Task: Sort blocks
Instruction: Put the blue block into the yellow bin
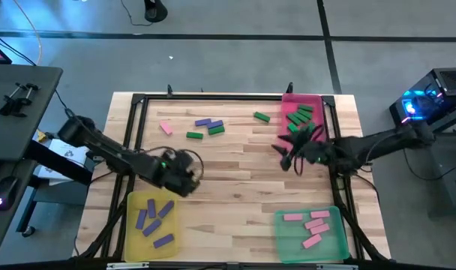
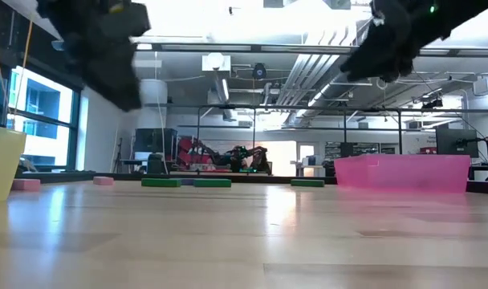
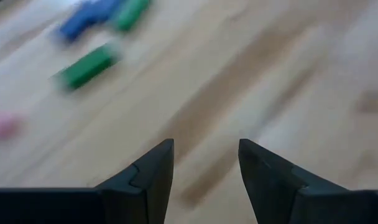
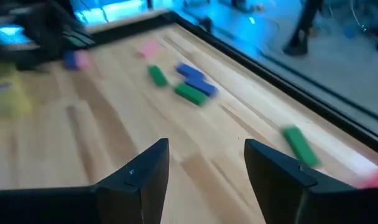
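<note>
Loose blocks lie flat on the far part of the wooden table: a pink one (image 1: pixel 166 128), two purple ones (image 1: pixel 205 122), two green ones (image 1: pixel 194 135) (image 1: pixel 217 130) and a green one (image 1: pixel 262 116). My left gripper (image 1: pixel 189 174) is open and empty above the table, just beyond the yellow tray (image 1: pixel 149 241), which holds several purple blocks. My right gripper (image 1: pixel 289 156) is open and empty above the table, beside the pink tray (image 1: pixel 322 99), which holds several green blocks. The green tray (image 1: pixel 337 238) holds several pink blocks.
A black frame (image 1: pixel 213 96) runs round the table's edges. In the low view the pink tray (image 2: pixel 400 172) stands at the far right and the yellow tray (image 2: pixel 2 164) at the near left. Bare wood lies in the table's middle (image 1: pixel 235 180).
</note>
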Available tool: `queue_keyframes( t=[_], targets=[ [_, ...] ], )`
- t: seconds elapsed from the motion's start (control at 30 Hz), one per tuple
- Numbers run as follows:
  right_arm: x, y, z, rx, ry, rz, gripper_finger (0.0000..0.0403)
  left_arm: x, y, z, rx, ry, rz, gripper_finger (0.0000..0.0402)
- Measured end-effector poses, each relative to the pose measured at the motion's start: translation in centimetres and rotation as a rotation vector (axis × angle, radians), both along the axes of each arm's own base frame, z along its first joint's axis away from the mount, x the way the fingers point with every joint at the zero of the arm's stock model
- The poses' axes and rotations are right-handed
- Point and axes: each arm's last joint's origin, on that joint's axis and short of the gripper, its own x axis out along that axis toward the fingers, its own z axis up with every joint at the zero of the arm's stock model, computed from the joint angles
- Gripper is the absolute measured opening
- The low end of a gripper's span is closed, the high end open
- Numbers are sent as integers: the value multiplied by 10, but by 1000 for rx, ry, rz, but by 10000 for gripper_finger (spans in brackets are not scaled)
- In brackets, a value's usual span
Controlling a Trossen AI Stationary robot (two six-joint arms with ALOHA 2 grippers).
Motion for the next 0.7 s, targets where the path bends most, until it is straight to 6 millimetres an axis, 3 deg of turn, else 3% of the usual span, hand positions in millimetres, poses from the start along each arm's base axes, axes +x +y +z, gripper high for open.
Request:
queue_keyframes(
  t=[0.17, 0.3, 0.53, 0.7],
  targets=[
    [24, 35, -10, -55, -65, 68, 193, -31, 30, 10, -130, 224, 191, 157],
    [44, 56, -25, -47, -100, 120, 193, -45, 44, 10, -201, 412, 287, 151],
    [71, 83, -53, -71, -149, 224, 193, -52, 59, -5, -208, 571, 217, 156],
    [81, 90, -66, -49, -175, 275, 193, -59, 71, -18, -268, 656, 232, 185]
  ],
)
